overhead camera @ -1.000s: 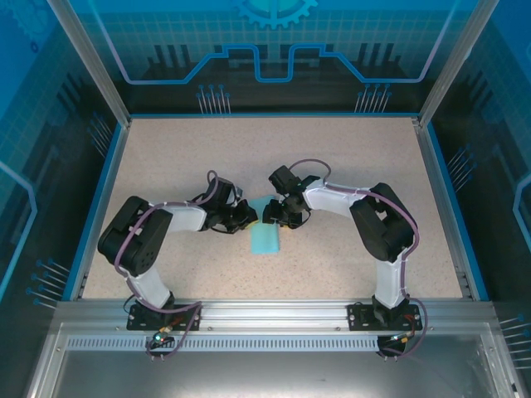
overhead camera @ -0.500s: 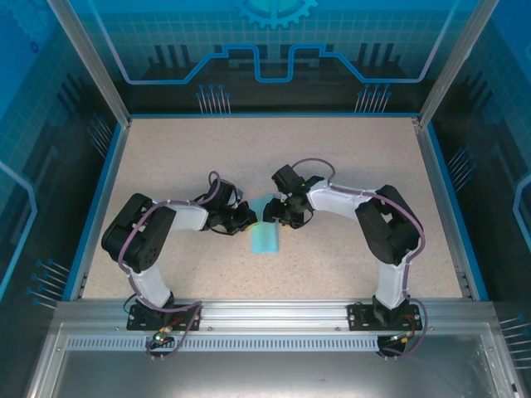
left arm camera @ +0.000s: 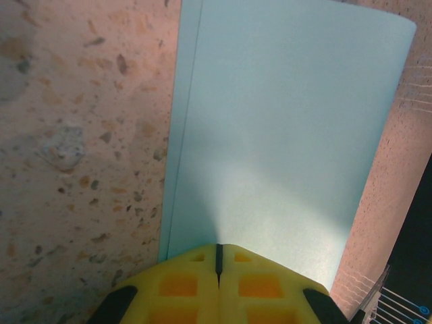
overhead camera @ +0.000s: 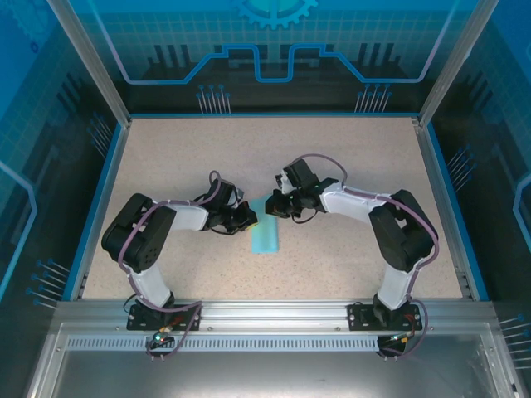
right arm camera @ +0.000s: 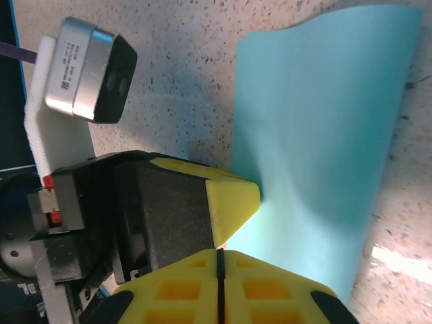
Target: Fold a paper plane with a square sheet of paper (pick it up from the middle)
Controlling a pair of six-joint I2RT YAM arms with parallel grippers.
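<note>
the left gripper point(left arm camera: 217, 247) has its yellow jaws pressed together, pinching the near edge of the folded cyan-blue sheet of thin paper point(left arm camera: 283, 135), which stretches ahead of them over the speckled beige table point(left arm camera: 81, 135). the right gripper point(right arm camera: 220, 252) is closed too, with the sheet curving away from its tips; i cannot tell whether it grips the sheet.

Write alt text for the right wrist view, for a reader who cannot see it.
A folded light cyan sheet of paper lies on a speckled table, its top edge curved. The left gripper, yellow-tipped, meets the sheet's left edge, and the right gripper shows shut at the bottom.
</note>
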